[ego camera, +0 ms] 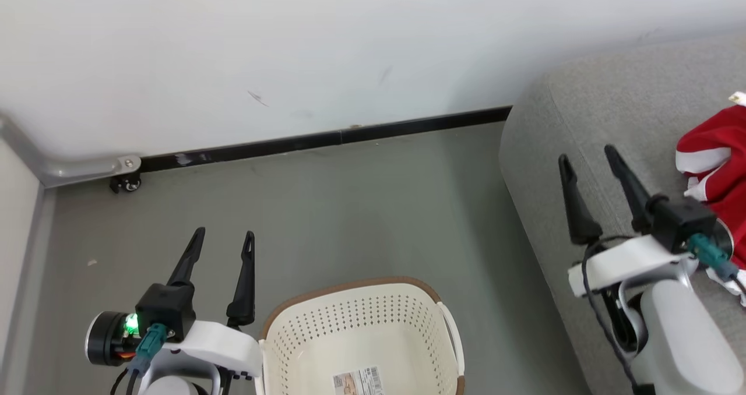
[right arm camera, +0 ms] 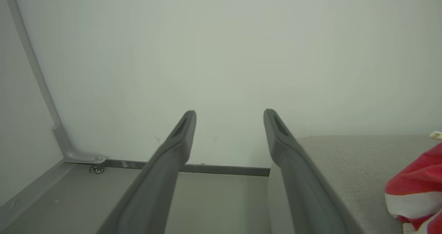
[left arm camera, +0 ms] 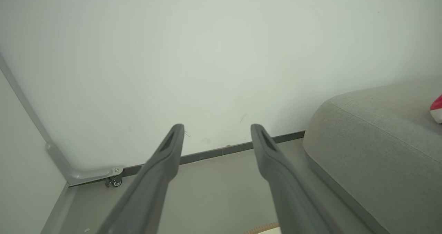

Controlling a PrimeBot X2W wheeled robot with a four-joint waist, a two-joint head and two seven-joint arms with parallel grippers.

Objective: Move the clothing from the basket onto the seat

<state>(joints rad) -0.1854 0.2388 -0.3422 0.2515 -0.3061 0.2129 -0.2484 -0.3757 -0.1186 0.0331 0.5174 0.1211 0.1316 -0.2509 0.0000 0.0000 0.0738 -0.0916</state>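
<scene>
Beside the seat (ego camera: 612,103), basket (ego camera: 349,319) held one label (ego camera: 358,381). Clothing (ego camera: 714,168) lay on seat; left gripper (ego camera: 225,232), right gripper (ego camera: 587,152) jaws apart.

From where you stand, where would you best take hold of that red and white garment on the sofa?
Pinch the red and white garment at its bunched left edge, coming down from above with my open right hand, which is nearest. It lies crumpled on the seat, so that raised fold gives the hand something to close around, probably better than the flatter cloth.
</scene>
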